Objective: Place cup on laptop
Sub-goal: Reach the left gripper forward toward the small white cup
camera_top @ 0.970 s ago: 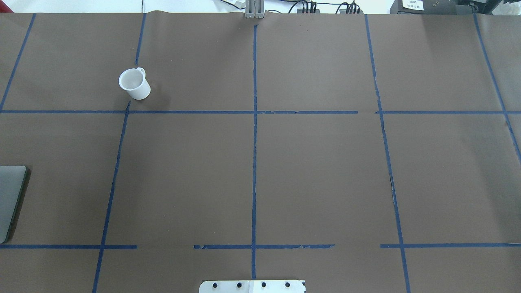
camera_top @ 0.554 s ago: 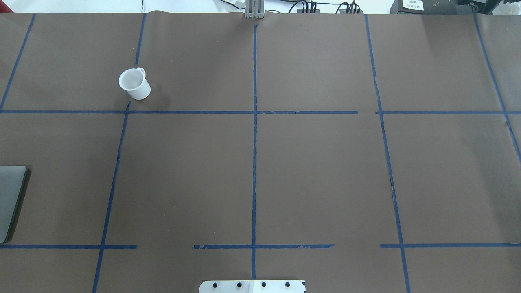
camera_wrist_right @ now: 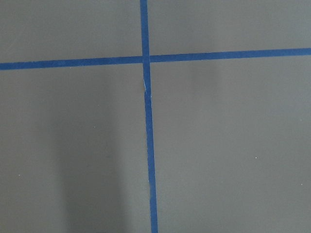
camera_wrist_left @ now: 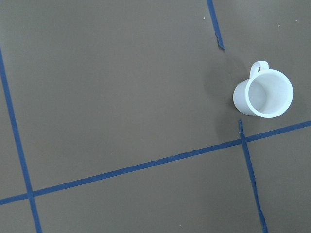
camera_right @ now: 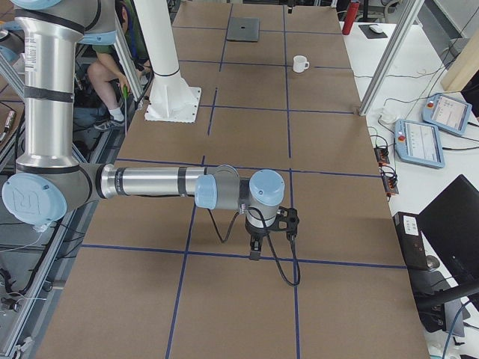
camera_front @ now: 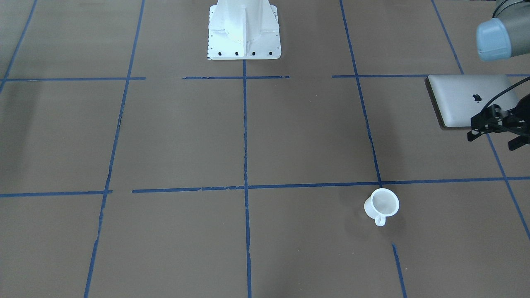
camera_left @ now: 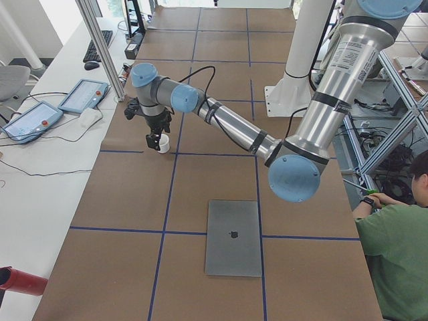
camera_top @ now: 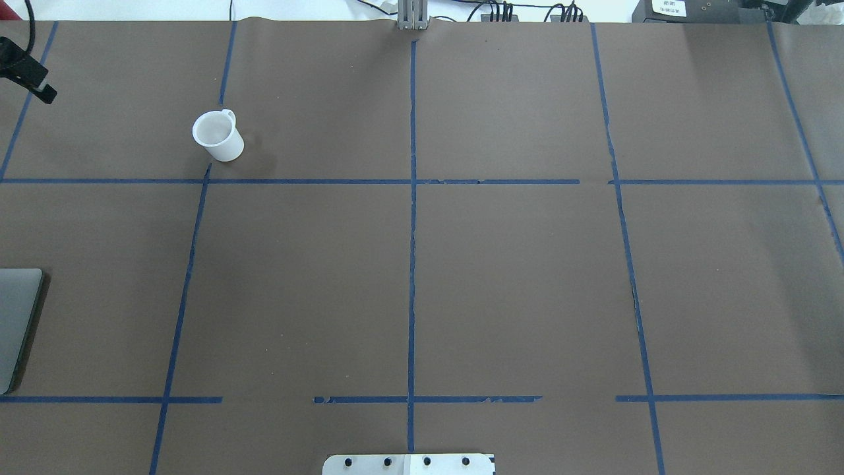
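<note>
The cup (camera_front: pixel 381 203) is a small white mug that stands upright and empty on the brown table; it also shows in the overhead view (camera_top: pixel 216 135) and the left wrist view (camera_wrist_left: pixel 265 94). The laptop (camera_front: pixel 468 99) lies shut and flat near the table's left end, cut off by the overhead view's edge (camera_top: pixel 16 323). My left gripper (camera_front: pixel 492 140) hangs in the air between the laptop and the cup, apart from both, its fingers spread and empty. My right gripper (camera_right: pixel 258 243) hovers over bare table far from both; it is open.
The white robot base (camera_front: pixel 244 33) stands at the table's near middle edge. Blue tape lines grid the table. Teach pendants (camera_left: pixel 83 95) and a red bottle (camera_left: pixel 20 281) lie on the side bench. A person (camera_left: pixel 401 247) sits by the robot's frame.
A part of my left gripper has come into the overhead view at its top left corner. The cup and the laptop have not moved.
</note>
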`<control>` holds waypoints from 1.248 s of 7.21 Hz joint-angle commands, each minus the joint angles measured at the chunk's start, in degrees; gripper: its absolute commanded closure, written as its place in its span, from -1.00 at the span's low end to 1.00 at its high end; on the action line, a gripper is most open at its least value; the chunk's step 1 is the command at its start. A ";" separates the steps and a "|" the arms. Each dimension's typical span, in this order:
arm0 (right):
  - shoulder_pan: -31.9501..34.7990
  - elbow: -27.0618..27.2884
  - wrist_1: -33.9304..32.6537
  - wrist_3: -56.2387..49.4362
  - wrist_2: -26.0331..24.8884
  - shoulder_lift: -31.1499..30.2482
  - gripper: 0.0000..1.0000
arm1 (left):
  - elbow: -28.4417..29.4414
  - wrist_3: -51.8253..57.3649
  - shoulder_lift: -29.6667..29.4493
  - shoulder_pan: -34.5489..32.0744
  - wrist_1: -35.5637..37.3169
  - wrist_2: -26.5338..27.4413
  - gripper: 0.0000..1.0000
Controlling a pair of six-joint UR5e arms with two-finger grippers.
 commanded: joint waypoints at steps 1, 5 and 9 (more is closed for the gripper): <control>0.00 0.00 0.00 0.00 0.00 0.00 -1.00 | 0.37 -9.70 -4.24 5.65 -1.89 4.41 -1.00; 0.00 0.00 0.00 0.00 0.00 0.00 -1.00 | 14.28 -29.70 -9.31 9.62 -21.57 4.58 -1.00; 0.00 0.00 0.00 0.00 0.00 0.00 -1.00 | 37.77 -29.38 -20.24 11.55 -32.02 5.02 -1.00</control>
